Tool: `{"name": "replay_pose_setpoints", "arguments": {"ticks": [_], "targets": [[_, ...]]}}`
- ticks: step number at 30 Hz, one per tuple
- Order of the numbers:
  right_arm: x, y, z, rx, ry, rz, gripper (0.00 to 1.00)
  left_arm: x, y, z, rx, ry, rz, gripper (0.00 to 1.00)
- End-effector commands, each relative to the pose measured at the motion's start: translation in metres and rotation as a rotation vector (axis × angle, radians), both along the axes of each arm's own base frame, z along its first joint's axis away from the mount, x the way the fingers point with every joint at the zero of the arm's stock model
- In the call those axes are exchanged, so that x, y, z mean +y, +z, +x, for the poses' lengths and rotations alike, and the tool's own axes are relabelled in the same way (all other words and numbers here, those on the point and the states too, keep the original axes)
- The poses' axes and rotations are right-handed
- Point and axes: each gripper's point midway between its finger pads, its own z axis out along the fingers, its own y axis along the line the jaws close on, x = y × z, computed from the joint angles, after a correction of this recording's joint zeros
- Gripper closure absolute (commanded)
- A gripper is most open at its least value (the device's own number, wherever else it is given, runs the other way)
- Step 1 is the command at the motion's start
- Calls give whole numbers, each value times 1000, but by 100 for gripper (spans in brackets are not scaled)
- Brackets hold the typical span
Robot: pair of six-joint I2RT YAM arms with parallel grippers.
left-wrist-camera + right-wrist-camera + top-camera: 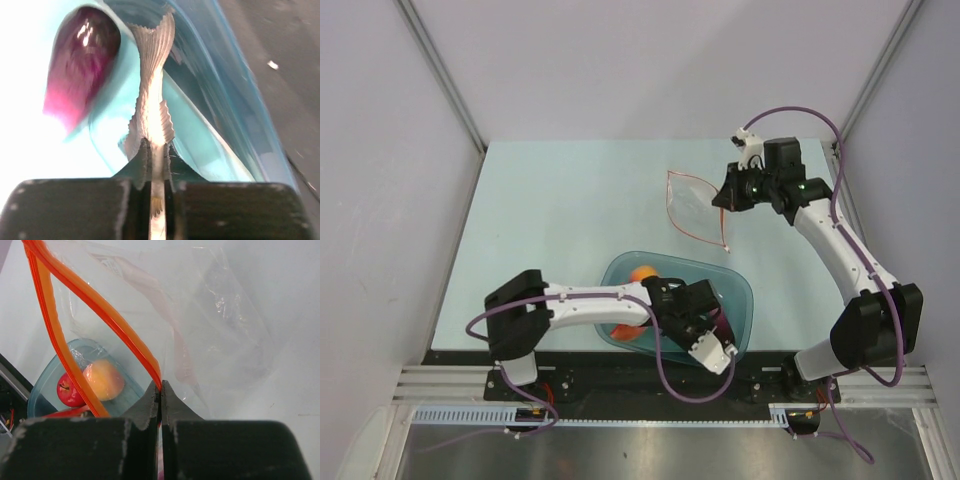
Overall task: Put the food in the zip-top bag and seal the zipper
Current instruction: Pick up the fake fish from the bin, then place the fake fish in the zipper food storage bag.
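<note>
The pale table (550, 200) carries the teal tub (740, 300) near its front edge and the clear zip-top bag (698, 205) farther back, right of centre

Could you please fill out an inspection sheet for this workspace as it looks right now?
Surface: pale table carrying the bag and a tub.
Job's things: clear zip-top bag with its mouth open, zipper unsealed, no food seen inside. The red apple, orange fruit and purple eggplant lie in the teal tub. The grey fish is gripped.
Clutter: nothing seen.
Grippers: left gripper shut on the grey fish, inside the tub. Right gripper shut on the bag's mouth edge.
Cables: purple cables loop along both arms.
Surroundings: plain walls; metal rail at the near edge.
</note>
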Motion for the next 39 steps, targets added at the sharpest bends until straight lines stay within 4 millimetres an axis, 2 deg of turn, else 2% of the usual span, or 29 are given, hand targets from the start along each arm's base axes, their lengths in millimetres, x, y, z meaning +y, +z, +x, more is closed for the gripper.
{"name": "replay_pose_setpoints", "arguments": {"ticks": [1, 3, 5, 6, 7, 8, 9, 10, 12, 13, 16, 17, 21, 23, 25, 27, 29, 30, 33, 36, 39], "targets": [[1, 22, 2, -59, 20, 62, 100, 9, 79, -2, 41, -24, -128, 100], [-1, 28, 1, -63, 19, 81, 100, 14, 98, -7, 92, -17, -150, 100], [1, 31, -3, -60, 37, 98, 100, 15, 135, 1, 109, 8, -230, 100], [3, 33, -5, -66, 55, 107, 100, 15, 152, -5, 179, 13, -271, 100], [6, 37, -10, -66, 88, 129, 100, 14, 178, 9, 194, 50, -345, 100], [8, 37, -12, -62, 104, 137, 100, 17, 204, 9, 241, 73, -414, 100], [11, 40, -15, -67, 133, 149, 100, 17, 229, 30, 247, 110, -516, 100], [17, 43, -22, -65, 184, 175, 100, 17, 252, 24, 306, 69, -598, 100], [22, 45, -29, -68, 236, 193, 100, 23, 286, 30, 282, 53, -726, 100], [26, 48, -34, -68, 268, 214, 100, 24, 299, 36, 259, 20, -791, 100], [30, 54, -43, -63, 302, 232, 100, 26, 313, 41, 230, -44, -842, 100], [32, 55, -45, -74, 316, 221, 100, 26, 316, 38, 241, -82, -845, 100], [40, 51, -61, -112, 378, 132, 100, 25, 324, 57, 223, -145, -856, 100], [46, 52, -71, -125, 418, 119, 100, 21, 317, 60, 212, -182, -846, 100], [47, 45, -74, -150, 452, 65, 100, 16, 311, 64, 202, -204, -842, 100], [44, 36, -71, -152, 451, 22, 100, 12, 310, 62, 178, -233, -837, 100], [40, 39, -67, -143, 432, 42, 100, 9, 298, 57, 206, -233, -785, 100], [41, 45, -71, -145, 447, 72, 100, 9, 301, 53, 194, -251, -775, 100], [38, 52, -75, -164, 461, 83, 100, 9, 271, 60, 161, -257, -691, 100], [38, 51, -84, -161, 490, 76, 100, 13, 234, 82, 81, -238, -602, 100], [36, 47, -88, -174, 515, 44, 100, 15, 212, 100, 34, -220, -529, 100]]}}
